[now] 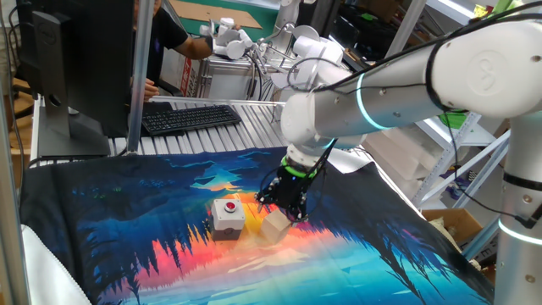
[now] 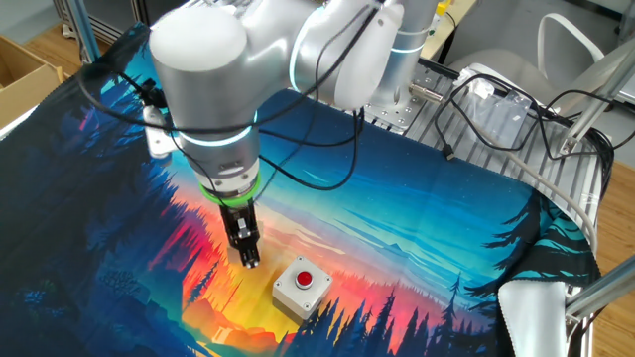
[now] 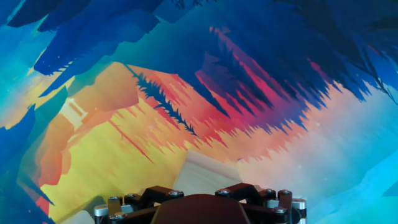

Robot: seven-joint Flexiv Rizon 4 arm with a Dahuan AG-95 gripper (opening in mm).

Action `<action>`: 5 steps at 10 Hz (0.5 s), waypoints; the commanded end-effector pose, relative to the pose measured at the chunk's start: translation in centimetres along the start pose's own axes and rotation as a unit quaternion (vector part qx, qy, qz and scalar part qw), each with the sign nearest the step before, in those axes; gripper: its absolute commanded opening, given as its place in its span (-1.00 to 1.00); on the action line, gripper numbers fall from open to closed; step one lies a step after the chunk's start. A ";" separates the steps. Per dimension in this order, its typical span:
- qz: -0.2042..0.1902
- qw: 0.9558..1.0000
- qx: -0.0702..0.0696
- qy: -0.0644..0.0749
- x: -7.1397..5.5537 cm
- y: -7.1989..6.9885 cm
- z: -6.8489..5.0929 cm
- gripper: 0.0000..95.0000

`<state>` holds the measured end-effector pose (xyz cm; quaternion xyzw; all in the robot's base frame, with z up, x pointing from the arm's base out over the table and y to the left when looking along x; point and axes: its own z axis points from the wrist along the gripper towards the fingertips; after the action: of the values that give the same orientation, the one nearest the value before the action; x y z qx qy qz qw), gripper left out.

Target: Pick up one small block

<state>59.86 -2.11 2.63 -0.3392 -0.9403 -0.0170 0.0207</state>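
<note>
**Closing in on the block, grip not yet proven**

The small block (image 1: 275, 225) lies on the printed cloth (image 1: 127, 212), in the orange part of the pattern, just beside the grey button box (image 1: 228, 216) at about its 3 o'clock in one fixed view. My gripper (image 1: 292, 209) hangs at the block's 1 o'clock there, its tips touching or nearly touching the top corner; I cannot tell which. In the hand view a pale wooden face (image 3: 208, 171) shows at 6 o'clock of the frame, right above my gripper's housing, so the block sits close under me.

I judge this to be the approach or the start of the grasp: the block looks to rest on the cloth, not lifted. The next move calls for the fingers to straddle the cube squarely, go low enough to catch its sides, then close and rise without brushing the button box (image 2: 301, 286) next door.

Much is hidden. My jaws stand wide, though in one fixed view they read as one dark mass, and the hand view cuts the fingertips off. In the other fixed view my gripper (image 2: 245, 250) points down at 10 o'clock of the box, and the block there I cannot make out for certain. The block's tilt is also unclear.
</note>
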 end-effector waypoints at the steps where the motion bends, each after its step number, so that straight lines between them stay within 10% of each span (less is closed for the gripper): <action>1: 0.001 1.000 -0.002 0.003 0.2 -0.1 -0.1 1.00; 5: 0.002 1.000 -0.006 0.003 0.2 0.0 0.1 0.60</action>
<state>59.76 -2.03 2.52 -0.3416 -0.9393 -0.0239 0.0216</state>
